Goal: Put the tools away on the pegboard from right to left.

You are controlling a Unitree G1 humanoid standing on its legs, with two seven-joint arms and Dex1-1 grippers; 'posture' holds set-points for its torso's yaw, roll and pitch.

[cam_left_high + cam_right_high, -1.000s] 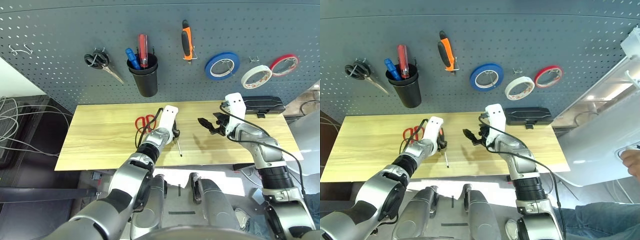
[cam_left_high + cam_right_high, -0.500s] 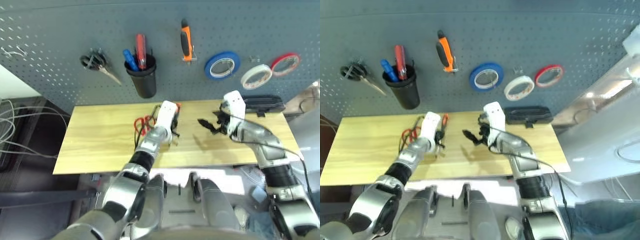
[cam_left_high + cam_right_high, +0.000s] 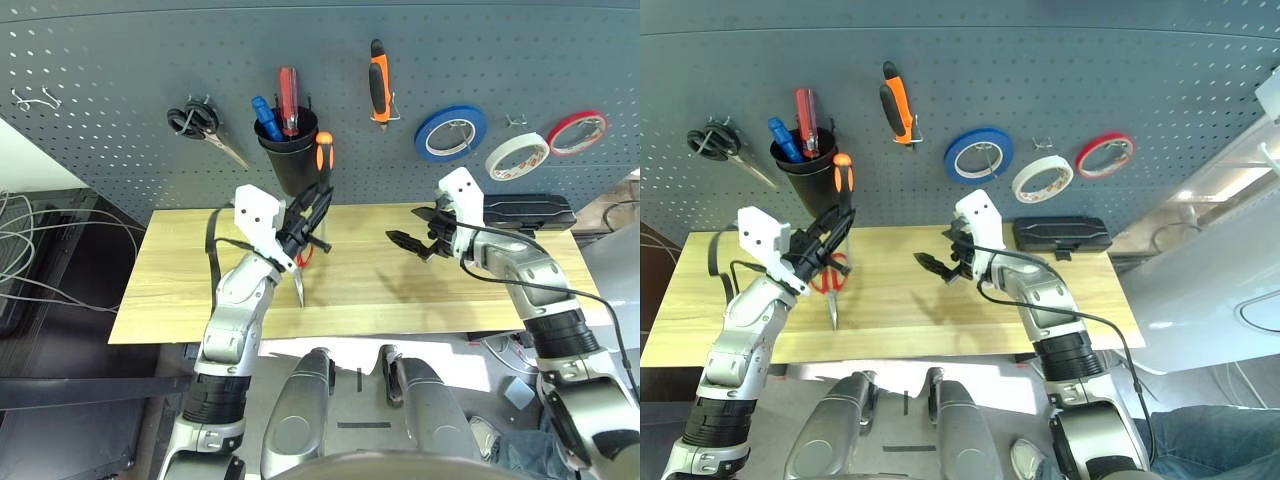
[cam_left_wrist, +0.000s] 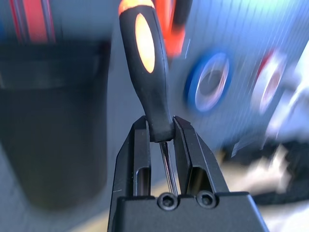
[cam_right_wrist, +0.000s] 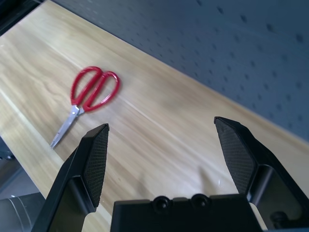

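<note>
While no writing is readable, the left tool (image 4: 160, 133) pinches the screwdriver (image 3: 322, 158) handle-up at the black cup's (image 3: 291, 160) 3 o'clock before the pegboard (image 3: 120, 90). The right tool (image 5: 166, 145) hangs spread above the bench (image 3: 200, 280). Its wrist view shows the whole red-handled scissors (image 5: 87, 99), half-hidden in the head views.

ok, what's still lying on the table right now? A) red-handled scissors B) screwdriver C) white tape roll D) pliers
A: the red-handled scissors lie flat on the table, while the screwdriver is clamped upright in the left gripper, and the pliers and white tape roll hang on the pegboard.
</note>
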